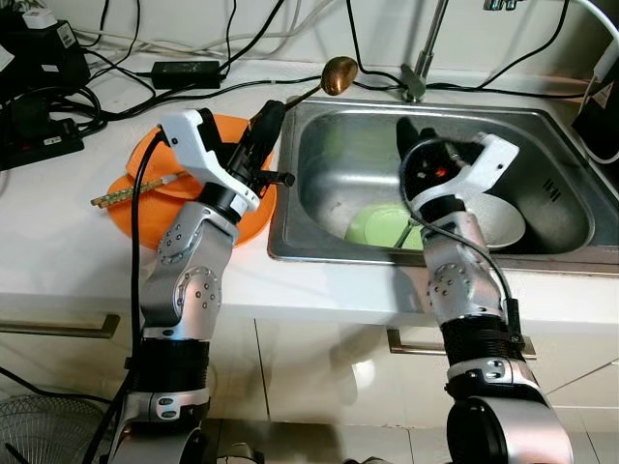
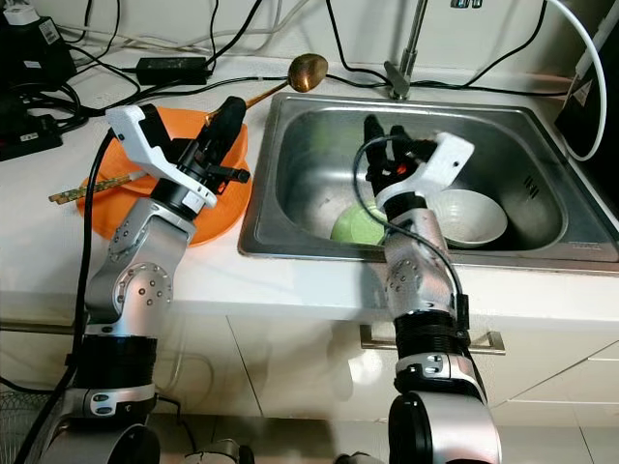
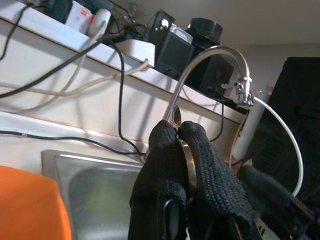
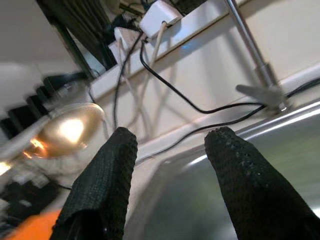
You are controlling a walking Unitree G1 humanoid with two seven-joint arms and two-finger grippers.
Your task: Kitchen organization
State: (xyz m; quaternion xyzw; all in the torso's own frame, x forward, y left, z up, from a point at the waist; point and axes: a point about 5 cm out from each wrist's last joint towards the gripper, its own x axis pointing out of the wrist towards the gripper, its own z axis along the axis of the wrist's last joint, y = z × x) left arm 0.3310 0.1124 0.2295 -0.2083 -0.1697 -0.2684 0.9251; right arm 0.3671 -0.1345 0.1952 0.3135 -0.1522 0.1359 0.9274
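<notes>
Left gripper (image 1: pixel 274 108): fingers pressed together, raised over the orange plate (image 1: pixel 145 217) at the sink's left edge.
Right gripper (image 4: pixel 170 145): fingers spread, holding nothing, above the sink (image 1: pixel 542 184).
Bowls: green bowl (image 1: pixel 377 225) and white bowl (image 1: pixel 503 220) lie in the basin's near part.
Chopsticks (image 1: pixel 126 193): across the plate.
Ladle (image 1: pixel 338 74): on the counter behind the sink's far-left corner.

You are seeing black cables (image 1: pixel 116 97) and a power adapter (image 1: pixel 186 71) lying behind the orange plate.

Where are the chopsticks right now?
In the left eye view the chopsticks lie across the orange plate on the counter, left of the sink, beside the left arm.
</notes>
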